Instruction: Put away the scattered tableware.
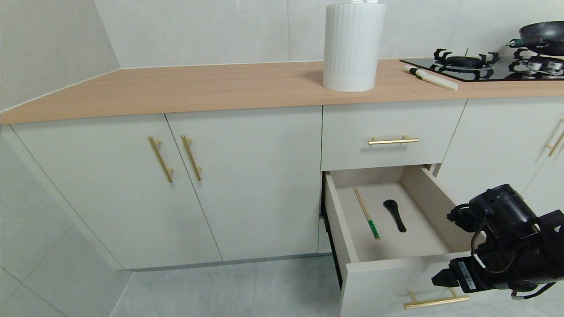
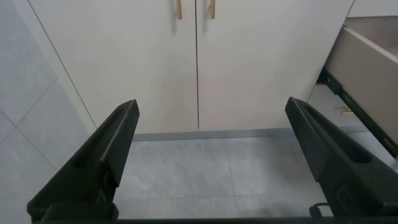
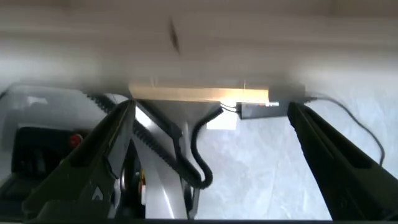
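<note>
Left gripper [image 2: 211, 106]: fingers spread wide, nothing between them. It faces the pair of closed cabinet doors [image 1: 176, 185] and the grey tiled floor [image 2: 205, 168] below them. Each door carries a gold bar handle, and the two handles sit side by side at the meeting edge.

Wooden countertop [image 1: 198, 88]: runs the full width above the cabinets. A tall white ribbed canister [image 1: 352, 46] stands upright on it, above the drawer stack.

Upper drawer [image 1: 392, 127]: closed, gold handle horizontal.

Lower drawer [image 1: 341, 220]: pulled well out. Two items lie on its pale floor, apart from each other. The chopsticks [image 1: 367, 214] lie together as a pair towards the left wall, green-patterned ends pointing to the drawer front. The black spoon [image 1: 395, 215] lies just right of them, bowl towards the back.

Pale utensil [image 1: 431, 78]: lies flat on the countertop right of the canister, along the near left edge of the hob [image 1: 480, 66]. Its type cannot be confirmed. A dark pan [image 1: 544, 37] sits on the far right burner.

Right gripper [image 3: 210, 109]: positioned low at the front panel of the open drawer, fingers spread wide and holding nothing. The drawer's gold handle [image 3: 199, 93] lies across the gap ahead of the fingertips. Contact with the handle cannot be determined.
</note>
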### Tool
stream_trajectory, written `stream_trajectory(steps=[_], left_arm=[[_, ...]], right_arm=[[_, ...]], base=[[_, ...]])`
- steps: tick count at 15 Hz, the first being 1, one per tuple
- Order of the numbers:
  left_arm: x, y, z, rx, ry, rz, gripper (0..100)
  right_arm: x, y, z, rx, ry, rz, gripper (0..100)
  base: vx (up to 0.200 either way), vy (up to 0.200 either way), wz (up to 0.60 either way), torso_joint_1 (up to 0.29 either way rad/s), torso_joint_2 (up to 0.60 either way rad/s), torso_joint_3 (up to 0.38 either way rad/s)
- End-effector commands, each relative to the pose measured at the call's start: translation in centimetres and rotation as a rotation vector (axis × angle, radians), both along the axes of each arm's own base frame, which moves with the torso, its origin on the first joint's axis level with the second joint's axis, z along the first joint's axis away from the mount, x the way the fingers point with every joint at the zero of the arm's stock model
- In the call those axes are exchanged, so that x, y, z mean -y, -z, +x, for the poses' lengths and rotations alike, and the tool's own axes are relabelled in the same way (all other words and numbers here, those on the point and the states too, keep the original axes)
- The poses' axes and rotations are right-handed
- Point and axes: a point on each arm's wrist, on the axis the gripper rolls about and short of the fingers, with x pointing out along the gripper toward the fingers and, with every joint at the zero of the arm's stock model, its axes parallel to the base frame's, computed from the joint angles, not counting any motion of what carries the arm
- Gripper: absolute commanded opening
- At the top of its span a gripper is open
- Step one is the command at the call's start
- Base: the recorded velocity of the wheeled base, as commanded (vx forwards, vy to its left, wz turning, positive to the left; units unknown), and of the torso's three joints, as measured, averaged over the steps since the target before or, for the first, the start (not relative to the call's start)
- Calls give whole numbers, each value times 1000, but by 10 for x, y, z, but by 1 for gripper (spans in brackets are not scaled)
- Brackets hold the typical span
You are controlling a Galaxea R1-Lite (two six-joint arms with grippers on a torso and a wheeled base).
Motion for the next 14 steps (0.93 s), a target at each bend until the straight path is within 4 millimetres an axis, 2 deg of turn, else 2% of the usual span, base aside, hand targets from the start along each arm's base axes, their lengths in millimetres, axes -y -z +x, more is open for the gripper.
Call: stream_trajectory(steps=[1,7,10,14], left_arm=[[0,0,0,-1,-2,-1,100],[0,0,0,-1,-2,-1,100],[0,0,0,-1,0,-1,100],[0,0,0,-1,-2,-1,100]], right_arm=[[0,6,5,14,4,3,100],[-6,27,39,117,27,2,100],[1,40,63,216,-5,-29,100],[-2,52,97,291,-3,-30,100]], base=[[0,0,0,0,0,0],[0,0,0,0,0,0],[0,0,0,0,0,0],[0,0,0,0,0,0]])
